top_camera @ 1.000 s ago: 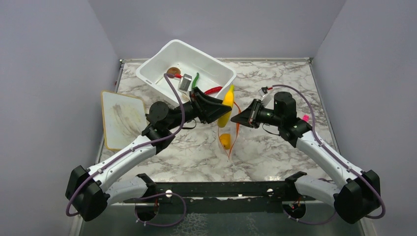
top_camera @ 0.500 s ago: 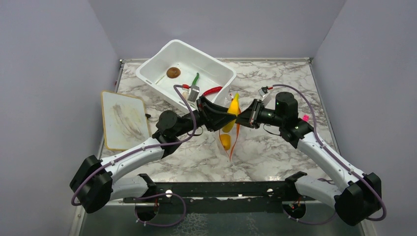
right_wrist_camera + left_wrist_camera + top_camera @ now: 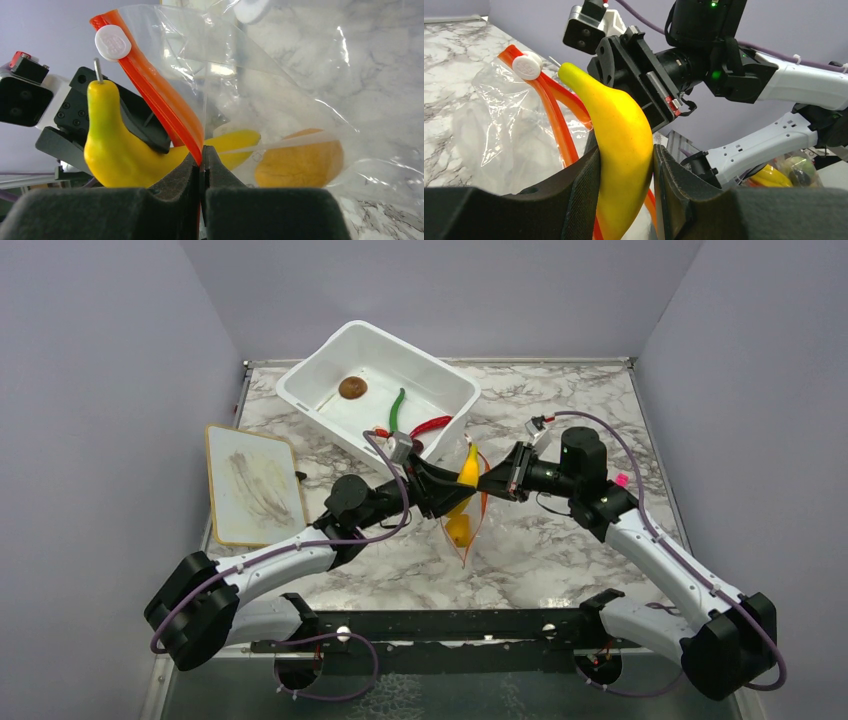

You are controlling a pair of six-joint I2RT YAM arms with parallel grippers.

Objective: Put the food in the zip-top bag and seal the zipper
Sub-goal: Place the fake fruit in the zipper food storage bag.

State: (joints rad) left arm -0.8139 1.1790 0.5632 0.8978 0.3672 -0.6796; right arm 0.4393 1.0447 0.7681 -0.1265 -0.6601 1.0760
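My left gripper (image 3: 462,483) is shut on the yellow banana (image 3: 467,473), also seen in the left wrist view (image 3: 624,150), and holds its lower end inside the open mouth of the clear zip-top bag (image 3: 462,530). My right gripper (image 3: 492,483) is shut on the bag's orange-red zipper strip (image 3: 165,100) and holds the bag up, mouth open. The strip's white slider (image 3: 113,43) is at its end. The orange fruit (image 3: 300,160) lies in the bag's bottom (image 3: 458,531). The brown ball (image 3: 352,388), green pod (image 3: 397,405) and red chili (image 3: 430,426) lie in the white tub (image 3: 310,370).
A white board (image 3: 255,485) lies on the marble table at the left. A small pink thing (image 3: 620,480) sits by the right arm. Grey walls close in the table on three sides.
My left gripper has moved down over the bag with the banana, and has lowered the banana's end into the bag's mouth. The right gripper has stayed put holding the strip.
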